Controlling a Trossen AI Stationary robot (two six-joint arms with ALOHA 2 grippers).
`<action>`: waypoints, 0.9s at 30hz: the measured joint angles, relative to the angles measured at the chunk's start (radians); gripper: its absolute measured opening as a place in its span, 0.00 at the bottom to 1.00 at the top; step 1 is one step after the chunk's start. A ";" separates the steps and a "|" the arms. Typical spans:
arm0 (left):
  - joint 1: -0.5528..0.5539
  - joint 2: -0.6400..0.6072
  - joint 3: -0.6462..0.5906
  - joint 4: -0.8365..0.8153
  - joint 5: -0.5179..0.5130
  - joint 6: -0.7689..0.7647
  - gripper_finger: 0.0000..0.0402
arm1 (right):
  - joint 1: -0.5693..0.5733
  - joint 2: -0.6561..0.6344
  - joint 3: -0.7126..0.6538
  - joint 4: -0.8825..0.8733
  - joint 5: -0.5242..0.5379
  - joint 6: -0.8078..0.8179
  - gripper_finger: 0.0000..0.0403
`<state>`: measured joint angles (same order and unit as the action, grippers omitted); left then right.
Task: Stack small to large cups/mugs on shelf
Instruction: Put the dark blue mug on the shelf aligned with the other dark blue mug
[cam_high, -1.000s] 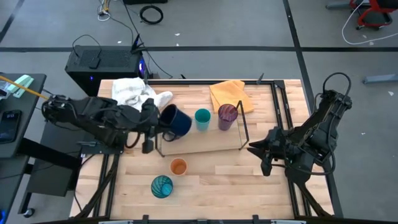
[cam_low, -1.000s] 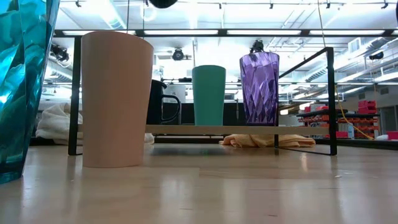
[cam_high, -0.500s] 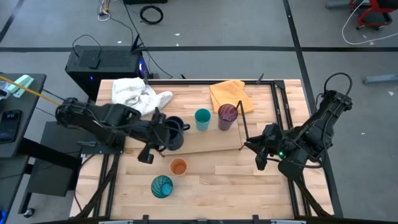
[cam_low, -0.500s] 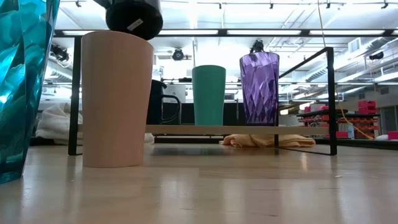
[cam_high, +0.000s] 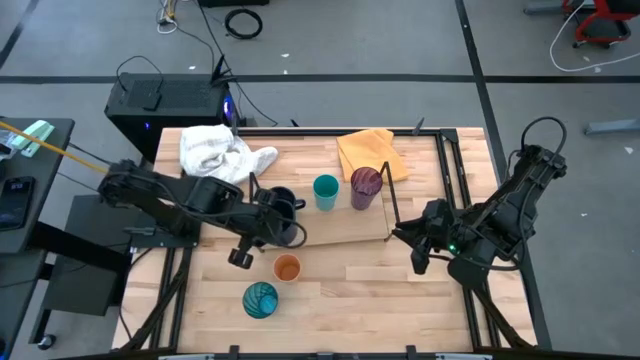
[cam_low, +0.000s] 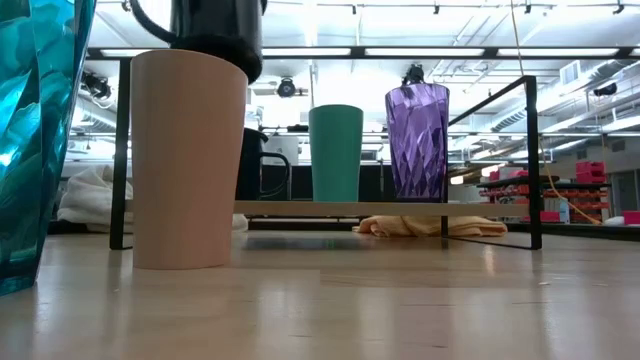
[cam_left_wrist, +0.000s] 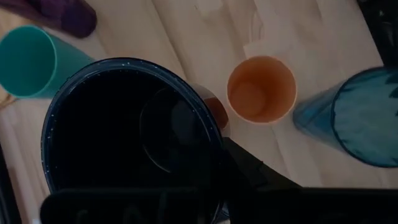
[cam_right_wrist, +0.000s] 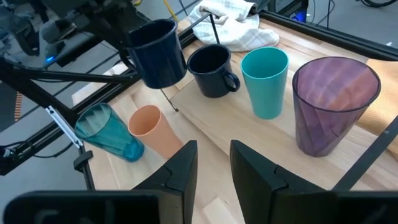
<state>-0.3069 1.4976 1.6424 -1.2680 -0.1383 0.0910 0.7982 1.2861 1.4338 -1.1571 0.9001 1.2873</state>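
Observation:
My left gripper (cam_high: 266, 228) is shut on a dark navy mug (cam_right_wrist: 155, 53) and holds it in the air over the shelf's left end, near the orange cup (cam_high: 287, 267). A second navy mug (cam_right_wrist: 213, 70), a teal cup (cam_high: 325, 190) and a purple tumbler (cam_high: 365, 186) stand upright on the light-wood shelf (cam_high: 335, 230). The orange cup and the patterned teal tumbler (cam_high: 260, 299) stand on the table in front of the shelf. My right gripper (cam_right_wrist: 214, 168) is open and empty, near the shelf's right end. My left gripper holds the navy mug at its rim (cam_left_wrist: 214, 134), coming from above. One finger (cam_left_wrist: 249, 171) shows outside the wall; the other does not show against the dark inside. The mug hangs upright, mouth up, lifted clear, its handle (cam_low: 140, 15) to one side.
A white cloth (cam_high: 215, 150) and a yellow cloth (cam_high: 370, 152) lie behind the shelf. Black wire rails (cam_high: 390, 205) stand at the shelf's ends. A black box (cam_high: 165, 100) sits beyond the far edge. Bare tabletop (cam_high: 370, 290) lies at the near right.
My left gripper has carried the navy mug from above the shelf's left end toward the near edge and downward; the mug has turned from tipped to upright and now comes down into the low view. My right gripper has shifted a little toward the shelf.

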 joint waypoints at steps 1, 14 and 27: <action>0.000 0.007 0.000 0.006 -0.001 0.002 0.07 | 0.000 0.000 0.000 0.002 0.000 0.000 0.25; -0.011 0.088 0.000 0.012 -0.004 0.094 0.07 | 0.000 0.000 0.000 0.012 0.004 -0.007 0.25; -0.011 0.115 0.000 0.022 -0.036 0.125 0.07 | 0.000 0.000 0.000 0.011 0.004 -0.015 0.25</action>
<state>-0.3180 1.6125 1.6428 -1.2457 -0.1742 0.2161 0.7986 1.2861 1.4338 -1.1458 0.9043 1.2720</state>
